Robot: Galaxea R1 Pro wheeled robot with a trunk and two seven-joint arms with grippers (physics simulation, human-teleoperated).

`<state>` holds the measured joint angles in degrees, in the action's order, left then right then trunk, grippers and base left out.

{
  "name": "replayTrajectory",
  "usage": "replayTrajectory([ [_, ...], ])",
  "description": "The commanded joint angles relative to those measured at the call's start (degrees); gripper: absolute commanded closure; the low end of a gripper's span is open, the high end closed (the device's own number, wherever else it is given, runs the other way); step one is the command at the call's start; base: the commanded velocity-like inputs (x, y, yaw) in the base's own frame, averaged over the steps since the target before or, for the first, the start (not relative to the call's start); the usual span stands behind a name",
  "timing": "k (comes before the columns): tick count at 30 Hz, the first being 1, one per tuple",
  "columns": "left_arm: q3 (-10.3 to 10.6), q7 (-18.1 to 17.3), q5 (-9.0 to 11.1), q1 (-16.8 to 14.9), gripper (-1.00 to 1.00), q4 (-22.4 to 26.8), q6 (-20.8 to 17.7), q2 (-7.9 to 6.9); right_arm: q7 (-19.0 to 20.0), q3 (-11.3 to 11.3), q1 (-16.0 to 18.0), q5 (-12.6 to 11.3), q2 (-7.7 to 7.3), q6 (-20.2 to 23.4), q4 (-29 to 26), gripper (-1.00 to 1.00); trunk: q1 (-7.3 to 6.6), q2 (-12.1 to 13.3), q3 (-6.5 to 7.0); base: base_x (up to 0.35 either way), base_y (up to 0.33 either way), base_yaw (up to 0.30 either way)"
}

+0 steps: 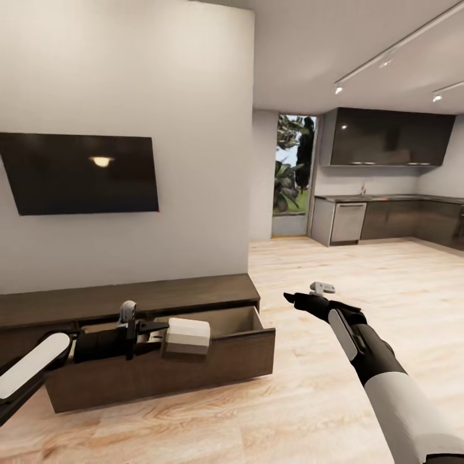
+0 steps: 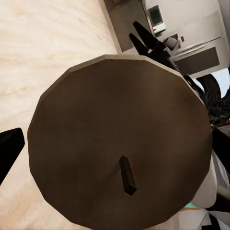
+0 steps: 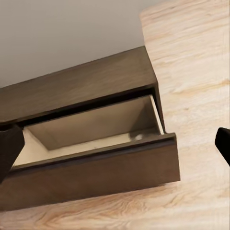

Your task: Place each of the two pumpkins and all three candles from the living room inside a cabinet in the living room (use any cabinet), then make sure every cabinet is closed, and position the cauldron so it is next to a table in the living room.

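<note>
Standing against the white wall under a black wall-mounted television (image 1: 80, 173), the long low dark-brown wood cabinet (image 1: 161, 295) has its right-end drawer (image 3: 96, 167) pulled out over the pale plank floor (image 1: 361, 283), its beige inside bare. The left gripper (image 1: 161, 332), above the drawer's front edge, clamps a pale cylindrical candle (image 1: 187, 336). The right gripper (image 1: 298, 299) hovers over open floor, fingers apart. Dark grey kitchen units (image 1: 393, 219) line the far wall.
</note>
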<state>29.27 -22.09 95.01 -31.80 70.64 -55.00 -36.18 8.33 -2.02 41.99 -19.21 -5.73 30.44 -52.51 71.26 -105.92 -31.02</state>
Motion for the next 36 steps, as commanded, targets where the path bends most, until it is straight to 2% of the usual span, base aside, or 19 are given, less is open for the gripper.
replayTrajectory([
  [1,0.17,-0.5,-0.09,-0.11,1.0,-0.06,-0.02,-0.03,0.06,-0.07,0.02,-0.09,-0.06,0.25,-0.1,-1.0,-0.23,0.38,0.15,0.0,0.0,0.275],
  [11,0.16,-0.5,-0.09,-0.11,1.0,0.02,-0.02,-0.02,0.24,-0.01,0.03,-0.21,-0.08,0.24,-0.25,-1.0,-2.43,4.39,2.25,0.0,0.0,0.277],
  [16,0.13,0.04,-0.25,-0.11,1.0,0.33,0.01,0.06,0.2,-0.01,0.02,-0.19,-0.07,0.24,-0.23,-1.0,-3.53,6.4,3.18,0.0,0.0,0.096],
  [18,0.23,1.26,-1.46,-0.14,1.0,0.35,0.04,0.33,0.16,-0.01,0.02,-0.13,-0.03,0.24,-0.15,-1.0,-3.97,7.2,3.54,0.0,0.0,0.016],
  [19,0.19,2.63,-2.93,-0.21,1.0,0.48,0.0,0.45,0.14,-0.04,0.02,-0.1,0.02,0.24,-0.12,-1.0,-4.18,7.6,3.72,0.0,0.0,0.008],
  [20,-0.08,4.35,-4.52,-0.32,1.0,1.08,-0.12,0.51,0.1,-0.06,0.02,-0.08,0.09,0.24,-0.08,-1.0,-4.4,8.0,3.9,0.0,0.0,0.005],
  [22,-2.1,8.46,-7.27,-0.56,1.0,4.01,-0.49,0.57,0.03,-0.03,0.02,-0.03,0.15,0.24,0.04,-1.0,-4.84,8.8,4.26,0.0,0.0,0.003],
  [23,-3.41,11.25,-8.31,-0.65,1.0,5.79,-0.61,0.61,0.0,-0.02,0.02,-0.04,0.17,0.24,0.15,-1.0,-5.06,9.2,4.44,0.0,0.0,0.001],
  [25,-5.35,19.04,-9.93,-0.81,1.0,8.94,-0.78,0.66,-0.13,-0.04,0.02,-0.04,0.18,0.24,0.39,-1.0,-5.5,10.01,4.8,0.0,0.0,0.0],
  [28,-6.46,33.72,-10.83,-1.53,1.0,11.15,-0.84,0.99,-0.27,-0.1,0.02,-0.1,0.25,0.24,0.59,-1.0,-6.16,11.21,5.34,0.0,0.0,0.0],
  [31,-7.06,46.26,-11.08,-2.02,1.0,12.11,-0.84,2.37,-0.32,-0.16,0.02,-0.12,0.27,0.24,0.77,-1.0,-6.82,12.41,5.88,0.0,0.0,0.0],
  [32,-7.44,49.35,-11.13,-2.34,1.0,12.16,-0.83,2.87,-0.32,-0.17,0.02,-0.12,0.28,0.24,0.79,-1.0,-7.04,12.81,6.06,0.0,0.0,0.0],
  [36,-8.09,56.78,-11.23,-3.65,1.0,11.83,-0.82,4.34,-0.34,-0.18,0.02,-0.13,0.28,0.24,0.82,-1.0,-7.92,14.42,6.77,0.0,0.0,0.0],
])
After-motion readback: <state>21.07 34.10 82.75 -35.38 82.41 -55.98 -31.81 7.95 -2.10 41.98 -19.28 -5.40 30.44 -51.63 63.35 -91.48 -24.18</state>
